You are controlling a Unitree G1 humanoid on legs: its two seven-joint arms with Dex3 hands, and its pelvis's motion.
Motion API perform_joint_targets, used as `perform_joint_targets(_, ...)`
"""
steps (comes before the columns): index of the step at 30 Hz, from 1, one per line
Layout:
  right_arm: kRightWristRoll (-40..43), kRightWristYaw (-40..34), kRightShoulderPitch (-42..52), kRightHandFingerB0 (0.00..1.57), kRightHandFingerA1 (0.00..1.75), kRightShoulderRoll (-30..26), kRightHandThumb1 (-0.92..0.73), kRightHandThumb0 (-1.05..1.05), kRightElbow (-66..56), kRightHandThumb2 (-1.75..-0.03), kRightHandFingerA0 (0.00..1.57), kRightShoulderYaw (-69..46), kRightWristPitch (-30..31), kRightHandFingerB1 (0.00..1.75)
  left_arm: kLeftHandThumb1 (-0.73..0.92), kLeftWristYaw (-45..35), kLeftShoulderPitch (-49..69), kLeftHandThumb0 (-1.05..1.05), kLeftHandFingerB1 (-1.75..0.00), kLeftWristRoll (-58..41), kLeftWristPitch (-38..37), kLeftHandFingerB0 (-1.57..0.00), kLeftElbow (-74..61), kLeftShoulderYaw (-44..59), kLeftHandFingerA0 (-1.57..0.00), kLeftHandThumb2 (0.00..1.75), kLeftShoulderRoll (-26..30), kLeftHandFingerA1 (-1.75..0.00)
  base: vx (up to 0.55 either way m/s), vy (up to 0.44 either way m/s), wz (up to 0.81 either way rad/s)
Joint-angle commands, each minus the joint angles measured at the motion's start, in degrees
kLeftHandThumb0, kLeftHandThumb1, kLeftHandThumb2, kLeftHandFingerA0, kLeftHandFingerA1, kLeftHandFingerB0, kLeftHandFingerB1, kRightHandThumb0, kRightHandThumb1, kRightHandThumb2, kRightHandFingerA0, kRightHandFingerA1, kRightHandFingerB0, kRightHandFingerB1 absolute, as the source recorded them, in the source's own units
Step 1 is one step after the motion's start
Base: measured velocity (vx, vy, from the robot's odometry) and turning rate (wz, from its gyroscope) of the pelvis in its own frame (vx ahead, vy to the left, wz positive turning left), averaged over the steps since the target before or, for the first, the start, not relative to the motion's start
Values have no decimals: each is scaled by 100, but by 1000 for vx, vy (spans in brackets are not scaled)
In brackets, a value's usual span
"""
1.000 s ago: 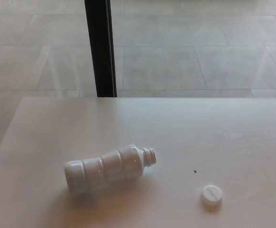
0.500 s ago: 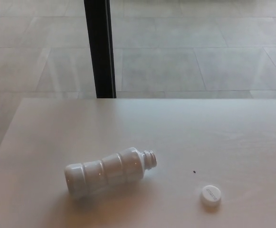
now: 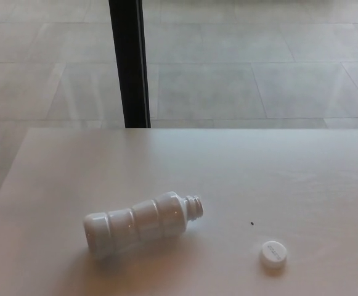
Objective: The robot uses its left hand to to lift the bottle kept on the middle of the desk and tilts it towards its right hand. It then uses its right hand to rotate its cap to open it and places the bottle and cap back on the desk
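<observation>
1. The bottle (image 3: pixel 140 222), white and ribbed, is lying on its side on the pale desk (image 3: pixel 277 166), roughly mid-desk and toward the near edge.
2. Its neck is pointing to picture right and slightly away from the camera; the threaded mouth is showing bare, with no cap on it.
3. The cap (image 3: pixel 273 253), white and round, is sitting flat on the desk to the right of the bottle's mouth and nearer the camera, well apart from the bottle.
4. A small dark speck (image 3: pixel 252 222) is showing on the desk between the bottle's mouth and the cap, touching neither.
5. A black vertical post (image 3: pixel 129 61) is standing beyond the desk's far edge, behind the bottle and slightly left of its mouth.
6. A grey tiled floor (image 3: pixel 240 68) is lying beyond the desk, past the bottle on the far side.
7. Neither robot hand is appearing in the head view, so how far each is open and whether it is holding anything cannot be told; nothing is touching the bottle or the cap.
</observation>
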Motion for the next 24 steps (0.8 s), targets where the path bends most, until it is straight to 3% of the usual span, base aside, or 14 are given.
perform_joint_targets(1, 422, 61, 92, 15, 55, 61, -67, -60, -58, -61, 7, 308, 47, 41, 87, -527, 351, -79, -101, -129, -1060, -36, -17, -399, -26, 61, 249, -121, 0, 0, 0)
perform_joint_targets(9, 855, 124, 254, 0, 57, 99, -51, -35, -284, -104, 6, 444, 150, 51, 55, -90, 39, -74, -74, -503, -469, -17, 159, -374, -32, 113, 317, -86, 0, 0, 0)
perform_joint_targets(10, 920, 131, 254, 0, 57, 95, -51, -35, -298, -104, 6, 440, 176, 51, 55, -138, 99, -74, -74, -408, -575, -17, 135, -510, -32, 113, 330, -86, 0, 0, 0)
perform_joint_targets(11, 916, 69, 268, 10, 55, 92, -49, -59, -326, -83, 3, 488, 179, 49, 75, -111, 69, -88, -103, -547, -468, -30, 144, -463, -35, 58, 329, -119, 0, 0, 0)
perform_joint_targets(12, 884, 18, 278, 9, 56, 80, -50, -62, -350, -84, 4, 551, 192, 49, 76, -117, 88, -88, -102, -570, -487, -33, 124, -500, -38, 59, 329, -117, 0, 0, 0)
perform_joint_targets(13, 866, -1, 282, 9, 56, 60, -50, -62, -358, -84, 4, 611, 205, 49, 54, -212, 154, -78, -74, -528, -646, -16, 103, -590, -33, 112, 324, -86, 0, 0, 0)
perform_joint_targets(14, 891, 11, 273, 0, 56, 31, -50, -36, -301, -103, 6, 642, 190, 51, 84, -309, 256, -87, -106, -454, -896, -26, 100, -714, -27, 66, 327, -123, 0, 0, 0)
perform_joint_targets(17, 920, 11, 247, 0, 56, -26, -50, -36, -192, -104, 5, 710, 166, 51, 79, -473, 299, -86, -103, -594, -909, -27, 160, -776, -21, 63, 358, -120, 0, 0, 0)
perform_joint_targets(18, 944, 4, 255, 14, 56, -28, -66, -59, -195, -61, 6, 734, 166, 41, 52, -326, 279, -67, -68, -598, -775, -15, 150, -817, -28, 110, 379, -80, 0, 0, 0)
perform_joint_targets(20, 967, -10, 291, 10, 58, -25, -51, -63, -243, -83, 8, 791, 168, 49, 57, -236, 243, -68, -69, -555, -787, -16, 195, -918, -29, 115, 407, -81, 0, 0, 0)
perform_joint_targets(21, 957, -13, 381, 10, 58, -7, -51, -63, -322, -83, 8, 825, 158, 49, 57, -175, 266, -68, -69, -415, -947, -16, 249, -1061, -29, 115, 430, -81, 0, 0, 0)
perform_joint_targets(22, 994, 8, 492, 14, 58, 16, -65, -60, -435, -61, 6, 832, 177, 43, 78, -184, 300, -89, -101, -471, -927, -33, 274, -1074, -36, 64, 443, -121, 0, 0, 0)
perform_joint_targets(23, 1046, 3, 566, 10, 57, 63, -50, -62, -640, -83, 7, 829, 259, 49, 54, -181, 265, -72, -68, -540, -822, -12, 294, -1073, -30, 113, 461, -82, 0, 0, 0)
perform_joint_targets(24, 1064, -50, 601, 10, 58, 85, -51, -61, -764, -83, 7, 846, 343, 50, 52, -177, 260, -69, -68, -548, -768, -13, 308, -1105, -35, 111, 492, -83, 0, 0, 0)
